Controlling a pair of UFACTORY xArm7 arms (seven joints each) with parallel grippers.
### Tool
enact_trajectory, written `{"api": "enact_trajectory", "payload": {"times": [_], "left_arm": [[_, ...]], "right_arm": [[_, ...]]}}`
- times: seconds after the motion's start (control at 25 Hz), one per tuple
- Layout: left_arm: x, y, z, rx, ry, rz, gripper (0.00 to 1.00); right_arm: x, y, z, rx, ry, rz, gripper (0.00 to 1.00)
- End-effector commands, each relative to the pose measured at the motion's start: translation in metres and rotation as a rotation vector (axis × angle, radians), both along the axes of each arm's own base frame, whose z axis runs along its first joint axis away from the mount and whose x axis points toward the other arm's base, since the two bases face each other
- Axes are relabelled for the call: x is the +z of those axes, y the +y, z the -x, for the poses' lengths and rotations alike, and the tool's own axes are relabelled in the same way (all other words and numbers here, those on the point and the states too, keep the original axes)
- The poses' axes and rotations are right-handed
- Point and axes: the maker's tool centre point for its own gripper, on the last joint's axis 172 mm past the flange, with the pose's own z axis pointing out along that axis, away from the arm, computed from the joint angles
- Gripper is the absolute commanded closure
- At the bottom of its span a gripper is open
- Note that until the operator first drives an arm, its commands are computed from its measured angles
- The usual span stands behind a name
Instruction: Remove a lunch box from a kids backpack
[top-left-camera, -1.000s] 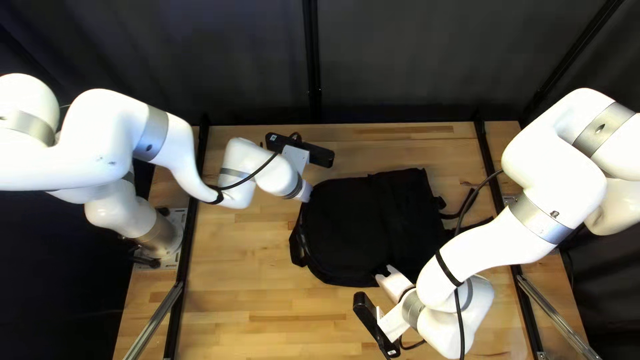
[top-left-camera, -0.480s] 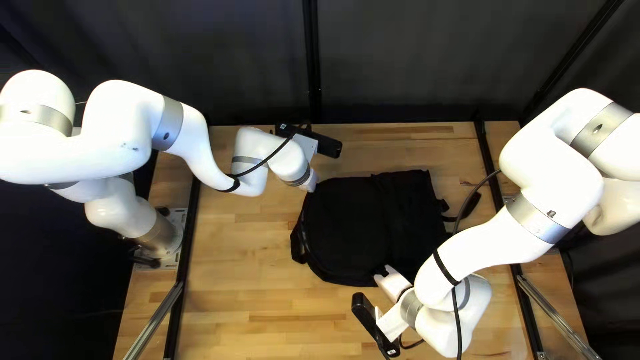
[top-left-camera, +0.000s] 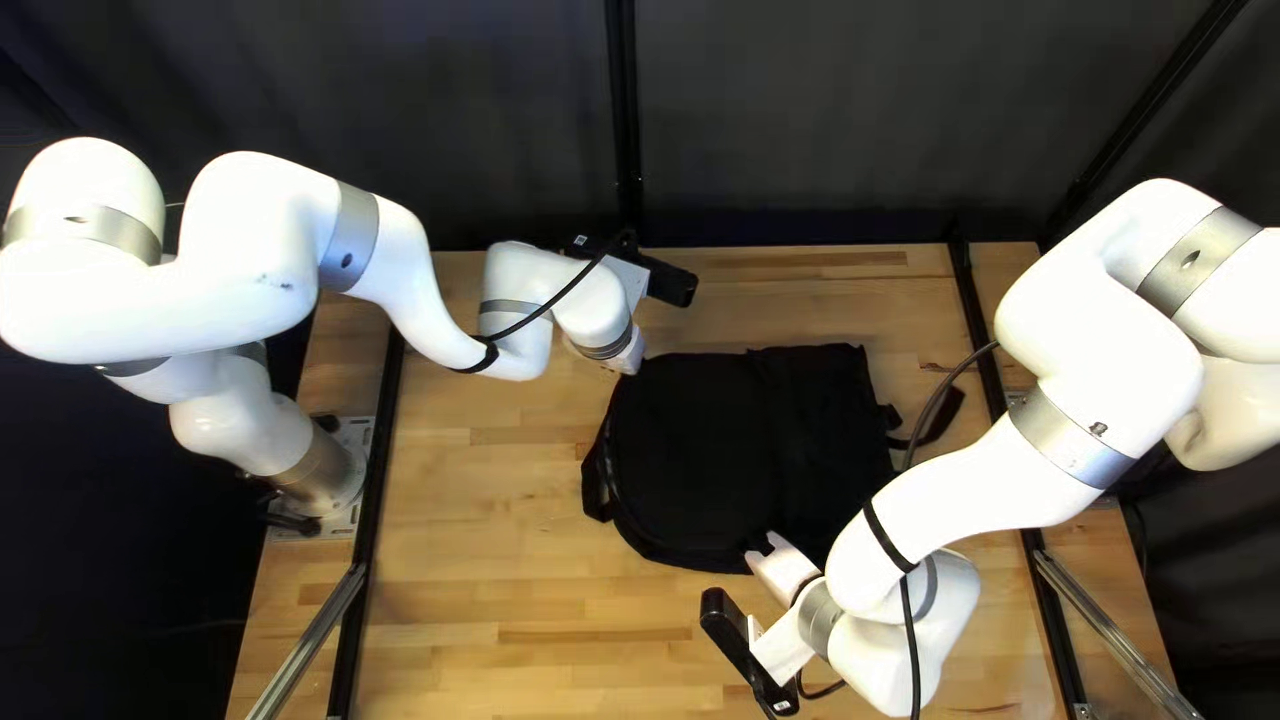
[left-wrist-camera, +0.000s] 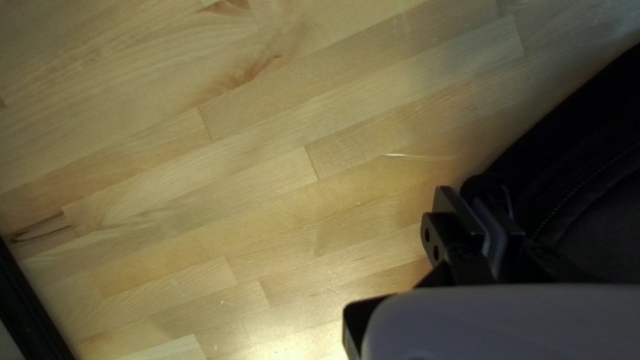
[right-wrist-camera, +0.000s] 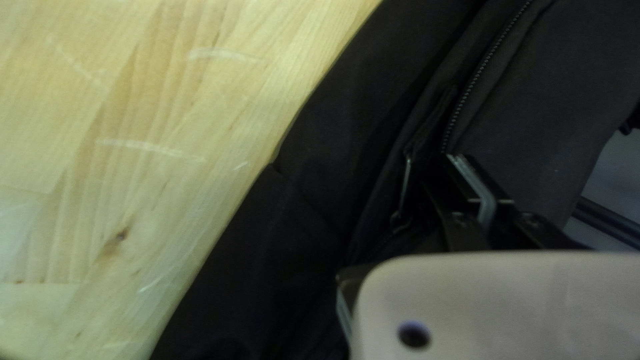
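A black backpack point(top-left-camera: 707, 460) lies flat on the table in the top left view, with my left gripper point(top-left-camera: 630, 355) at its upper left edge and my right gripper point(top-left-camera: 782, 566) at its lower edge. In the left wrist view, the left gripper point(left-wrist-camera: 473, 200) is shut on a bit of the backpack point(left-wrist-camera: 587, 147); which part is hidden. The right gripper point(right-wrist-camera: 467, 170) is shut on the backpack point(right-wrist-camera: 347, 133) at the end of a visible line of zipper teeth point(right-wrist-camera: 470, 87); a zipper pull point(right-wrist-camera: 405, 183) hangs beside its fingers. No lunch box shows.
The wooden table point(top-left-camera: 494, 587) extends around the backpack. Black straps point(top-left-camera: 940, 416) stick out at its right, below the right arm's hanging cable. Black rails point(top-left-camera: 380, 480) run along the table's sides.
My left arm has moved right and slightly toward the table's far edge. The backpack's upper right part has shifted a little right. The right gripper has barely moved.
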Motion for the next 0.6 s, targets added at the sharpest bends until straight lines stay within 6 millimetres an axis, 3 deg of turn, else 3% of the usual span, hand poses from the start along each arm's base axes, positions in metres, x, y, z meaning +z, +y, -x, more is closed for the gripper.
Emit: {"api": "enact_trajectory", "payload": {"times": [0.04,0.6], "left_arm": [[0.001,0.0,-0.009,-0.014,0.01,0.005,1.0],[-0.004,0.0,-0.045,-0.057,0.058,0.027,1.0]], "right_arm": [[0.0,0.001,0.0,0.003,0.001,0.001,1.0],[-0.002,0.001,-0.001,0.008,0.003,0.002,1.0]]}}
